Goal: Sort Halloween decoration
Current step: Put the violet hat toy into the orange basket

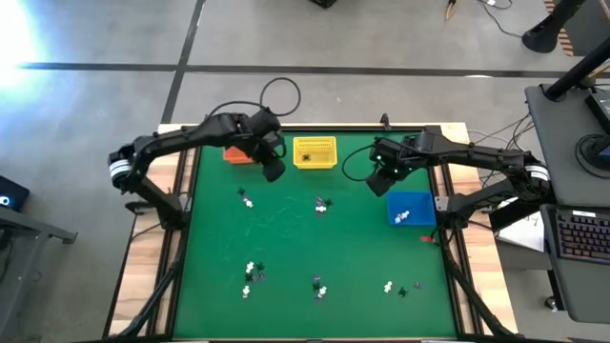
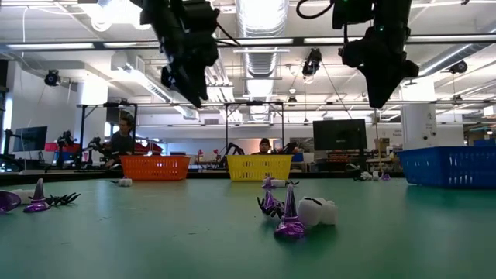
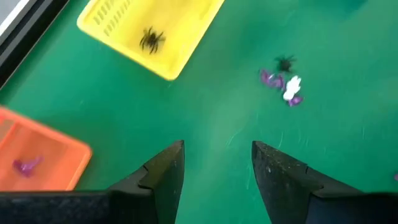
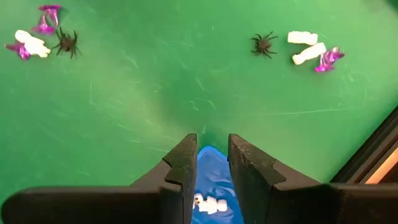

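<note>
The left gripper [image 1: 274, 170] is held released and empty above the mat, between the orange basket [image 1: 236, 153] at its 9 o'clock and the yellow basket [image 1: 315, 152] at its 3 o'clock. The right gripper [image 4: 208, 163] is parted, grasping nothing, over the mat just beyond the blue basket's back left corner. The Halloween decoration [image 1: 321, 205] is scattered over the green mat [image 1: 324, 248], mostly toward 6 o'clock, with single pieces seen inside each basket.
</note>
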{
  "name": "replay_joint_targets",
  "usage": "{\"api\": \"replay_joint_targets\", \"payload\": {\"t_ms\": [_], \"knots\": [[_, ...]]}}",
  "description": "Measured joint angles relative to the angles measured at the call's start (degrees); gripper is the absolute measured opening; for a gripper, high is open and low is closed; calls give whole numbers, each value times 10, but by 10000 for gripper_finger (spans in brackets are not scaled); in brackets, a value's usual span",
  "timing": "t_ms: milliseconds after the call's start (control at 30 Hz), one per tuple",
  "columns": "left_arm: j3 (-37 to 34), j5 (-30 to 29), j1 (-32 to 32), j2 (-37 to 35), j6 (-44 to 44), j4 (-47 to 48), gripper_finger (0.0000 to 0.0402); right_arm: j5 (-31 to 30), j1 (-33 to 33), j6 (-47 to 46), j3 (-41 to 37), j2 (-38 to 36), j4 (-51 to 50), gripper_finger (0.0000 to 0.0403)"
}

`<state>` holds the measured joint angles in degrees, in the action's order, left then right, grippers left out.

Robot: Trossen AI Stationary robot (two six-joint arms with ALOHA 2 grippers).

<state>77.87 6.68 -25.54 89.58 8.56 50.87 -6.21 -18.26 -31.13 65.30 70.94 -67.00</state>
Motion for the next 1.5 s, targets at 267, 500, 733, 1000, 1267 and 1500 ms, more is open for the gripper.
{"api": "replay_joint_targets", "payload": {"t_ms": [267,500,733,1000,1267,1500], "knots": [[0,0,57,31,-4,-32,169,0,0,49,0,0,0,87],[0,3,135,84,-47,-116,168,-17,0,53,0,0,0,90],[0,48,170,126,-76,-170,168,-19,-3,59,0,0,1,91],[0,52,171,165,-98,-214,168,-29,-3,63,0,0,1,91],[0,84,173,224,-93,-230,168,-29,-3,68,0,0,0,91],[0,93,173,238,-92,-246,168,-29,-3,82,1,0,0,91]]}}
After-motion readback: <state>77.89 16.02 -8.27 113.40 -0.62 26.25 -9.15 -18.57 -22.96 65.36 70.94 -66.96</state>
